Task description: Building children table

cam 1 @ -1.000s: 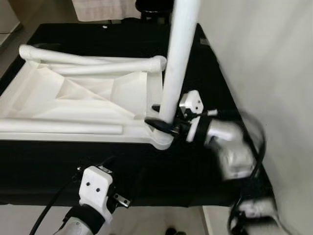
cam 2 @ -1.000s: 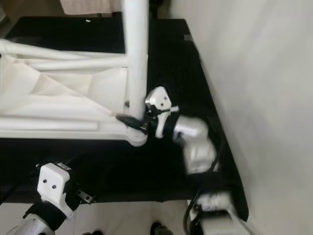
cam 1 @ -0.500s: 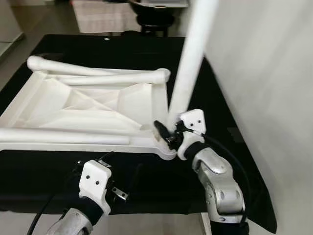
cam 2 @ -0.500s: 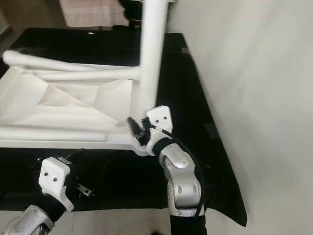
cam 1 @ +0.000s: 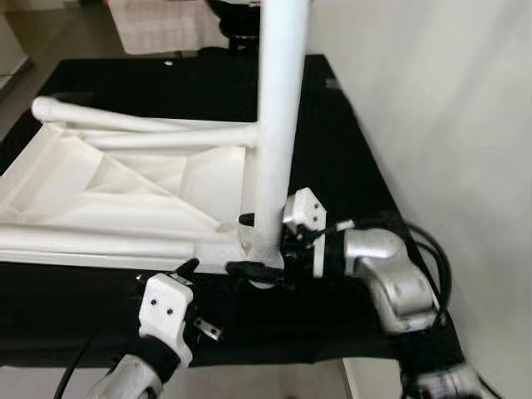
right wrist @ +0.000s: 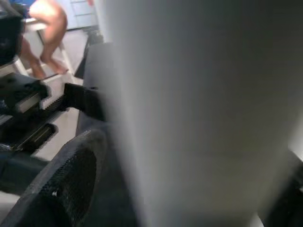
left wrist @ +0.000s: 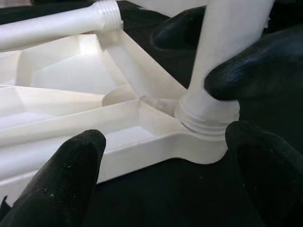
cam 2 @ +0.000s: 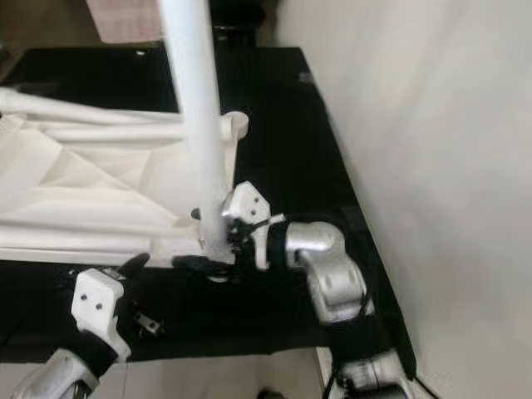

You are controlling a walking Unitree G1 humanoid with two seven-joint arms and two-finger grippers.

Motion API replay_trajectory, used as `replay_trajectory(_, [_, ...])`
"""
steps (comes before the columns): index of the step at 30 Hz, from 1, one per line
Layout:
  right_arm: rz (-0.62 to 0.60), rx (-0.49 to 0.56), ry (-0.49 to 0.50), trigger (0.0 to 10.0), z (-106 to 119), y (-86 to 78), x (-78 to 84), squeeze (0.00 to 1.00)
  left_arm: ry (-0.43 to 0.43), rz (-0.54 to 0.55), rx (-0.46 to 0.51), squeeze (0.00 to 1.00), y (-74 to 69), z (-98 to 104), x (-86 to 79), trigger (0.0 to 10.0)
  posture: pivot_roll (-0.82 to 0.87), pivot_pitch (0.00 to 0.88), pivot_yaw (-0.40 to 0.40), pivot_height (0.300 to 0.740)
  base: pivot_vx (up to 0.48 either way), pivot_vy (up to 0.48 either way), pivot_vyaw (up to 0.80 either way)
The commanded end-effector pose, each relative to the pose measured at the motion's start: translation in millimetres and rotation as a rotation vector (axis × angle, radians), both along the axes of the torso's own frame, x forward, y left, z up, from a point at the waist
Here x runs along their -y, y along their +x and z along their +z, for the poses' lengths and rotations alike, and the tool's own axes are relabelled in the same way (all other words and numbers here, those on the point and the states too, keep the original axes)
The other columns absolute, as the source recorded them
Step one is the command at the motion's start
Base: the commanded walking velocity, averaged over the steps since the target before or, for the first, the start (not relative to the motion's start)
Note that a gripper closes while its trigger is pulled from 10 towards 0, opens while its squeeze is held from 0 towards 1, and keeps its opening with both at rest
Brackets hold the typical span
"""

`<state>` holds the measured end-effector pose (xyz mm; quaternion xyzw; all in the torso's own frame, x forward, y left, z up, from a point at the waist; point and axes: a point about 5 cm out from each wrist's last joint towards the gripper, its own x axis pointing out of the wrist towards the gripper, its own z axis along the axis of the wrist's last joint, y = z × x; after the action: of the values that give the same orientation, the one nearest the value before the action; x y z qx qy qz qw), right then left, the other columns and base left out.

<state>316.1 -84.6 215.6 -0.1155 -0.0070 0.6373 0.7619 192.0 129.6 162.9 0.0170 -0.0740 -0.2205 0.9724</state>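
Running out of frame at 12 o'clock, the upright white leg (cam 1: 276, 125) is hiding its top end, while its threaded foot is sitting in the corner socket of the upturned white tabletop (cam 1: 125, 183) on the black cloth (cam 1: 349, 166). The right gripper (cam 1: 251, 245) is clamping that leg low down, one finger either side. The left gripper (left wrist: 161, 156) is hanging at 6 o'clock, fingers (left wrist: 66, 170) spread apart, gripping nothing.

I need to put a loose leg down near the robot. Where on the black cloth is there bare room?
The black cloth lies bare between the tabletop and the wall, and beyond its far edge. The near corner is crowded: the right gripper clasps the upright leg, the left gripper beside it.
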Motion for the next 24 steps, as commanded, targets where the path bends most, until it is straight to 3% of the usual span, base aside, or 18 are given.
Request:
replay_trajectory(1, [0.033,-0.017,0.01,10.0,-2.4,2.8,-0.4,0.0,-0.003,0.003,-0.005,0.0,-4.1,-0.6,0.9,10.0,0.03,0.203,-0.054,0.74,0.0,0.0,0.0])
replay_trajectory(8, [0.105,-0.043,0.008,10.0,3.6,11.7,-3.0,0.0,-0.004,0.001,-0.007,0.0,-8.4,0.7,1.9,10.0,0.04,0.226,-0.051,0.74,0.0,0.0,0.0])
replay_trajectory(9, [0.139,-0.058,0.013,0.1,4.7,12.3,-4.7,0.0,-0.004,-0.003,-0.01,0.0,-10.5,1.2,2.4,10.0,0.04,0.237,-0.05,0.74,0.0,0.0,0.0])
replay_trajectory(16, [0.168,-0.081,0.019,0.0,1.9,13.8,-3.5,0.0,-0.006,-0.009,-0.015,0.0,-14.4,1.8,3.4,10.0,0.04,0.248,-0.049,0.74,0.0,0.0,0.0])
replay_trajectory(24, [-0.028,-0.065,0.084,0.0,-8.1,16.6,15.2,0.0,-0.007,-0.009,-0.018,0.0,-14.5,1.5,2.8,10.0,0.03,0.252,-0.052,0.74,0.0,0.0,0.0])
